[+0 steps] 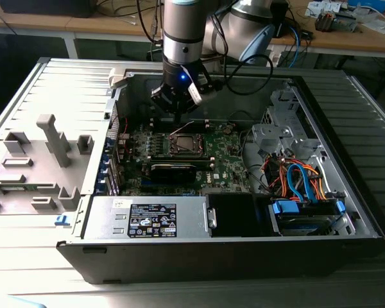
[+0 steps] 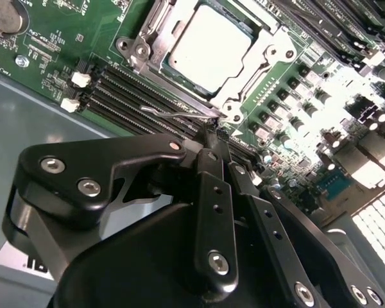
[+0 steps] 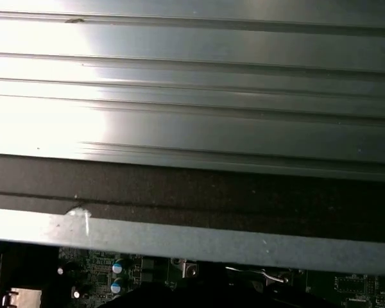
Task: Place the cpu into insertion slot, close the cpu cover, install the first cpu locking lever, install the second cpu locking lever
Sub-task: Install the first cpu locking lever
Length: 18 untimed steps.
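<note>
Hovering over the open computer case [image 1: 346, 128], the end effector [image 2: 212, 138] is pointing straight down from the upright arm [image 1: 183, 32]; its black fingers [image 2: 215, 212] are pressed together, gripping nothing. Its tip is sitting just beside a thin wire locking lever [image 2: 173, 114] at the socket's edge. Inside the insertion slot [image 2: 141, 48] on the green motherboard [image 2: 51, 38], the cpu [image 2: 208, 48] is lying flat, with the cpu cover [image 2: 276, 54] framing it. A black label [image 1: 153, 219] is showing on the power supply, its print too small to read.
</note>
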Each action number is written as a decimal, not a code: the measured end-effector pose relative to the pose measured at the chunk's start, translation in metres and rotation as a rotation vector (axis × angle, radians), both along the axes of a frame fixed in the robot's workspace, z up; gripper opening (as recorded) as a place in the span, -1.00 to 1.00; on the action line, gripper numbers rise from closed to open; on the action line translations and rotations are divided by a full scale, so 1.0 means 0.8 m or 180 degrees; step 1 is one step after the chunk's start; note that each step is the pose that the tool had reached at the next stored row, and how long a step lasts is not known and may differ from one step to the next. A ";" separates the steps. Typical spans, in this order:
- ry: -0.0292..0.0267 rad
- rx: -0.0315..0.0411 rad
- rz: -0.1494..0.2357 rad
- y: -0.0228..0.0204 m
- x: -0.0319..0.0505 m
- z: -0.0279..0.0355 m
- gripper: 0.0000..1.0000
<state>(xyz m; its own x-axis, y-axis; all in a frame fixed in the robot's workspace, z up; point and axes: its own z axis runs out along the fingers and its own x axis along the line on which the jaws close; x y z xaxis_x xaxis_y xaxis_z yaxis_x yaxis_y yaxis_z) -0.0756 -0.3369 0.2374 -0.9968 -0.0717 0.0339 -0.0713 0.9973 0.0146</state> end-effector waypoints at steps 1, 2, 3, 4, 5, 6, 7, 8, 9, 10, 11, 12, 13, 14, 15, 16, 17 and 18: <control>0.0000 -0.0002 0.0002 0.0000 0.000 -0.0008 -0.79; 0.0000 -0.0003 0.0004 0.0000 0.001 -0.0017 -0.79; 0.0000 -0.0003 0.0007 0.0000 0.001 -0.0027 -0.79; 0.0000 -0.0004 0.0009 0.0000 0.001 -0.0034 -0.79; 0.0000 -0.0005 0.0012 0.0000 0.002 -0.0046 -0.79; 0.0000 -0.0005 0.0016 0.0000 0.002 -0.0057 -0.79; 0.0000 -0.0005 0.0020 0.0000 0.002 -0.0062 -0.79; 0.0000 -0.0006 0.0028 0.0000 0.002 -0.0068 -0.79; 0.0000 -0.0005 0.0039 0.0001 0.002 -0.0074 -0.79; 0.0000 -0.0005 0.0054 0.0003 0.002 -0.0081 -0.79; 0.0000 -0.0005 0.0067 0.0006 0.002 -0.0088 -0.79; 0.0000 -0.0005 0.0069 0.0009 0.002 -0.0093 -0.79; 0.0000 -0.0005 0.0070 0.0013 0.002 -0.0105 -0.79; 0.0000 -0.0006 0.0070 0.0017 0.002 -0.0113 -0.79; 0.0000 -0.0007 0.0070 0.0024 0.002 -0.0123 -0.79; 0.0000 -0.0006 0.0069 0.0030 0.002 -0.0134 -0.79; 0.0000 -0.0006 0.0070 0.0034 0.003 -0.0149 -0.79; 0.0000 -0.0006 0.0070 0.0037 0.003 -0.0159 -0.79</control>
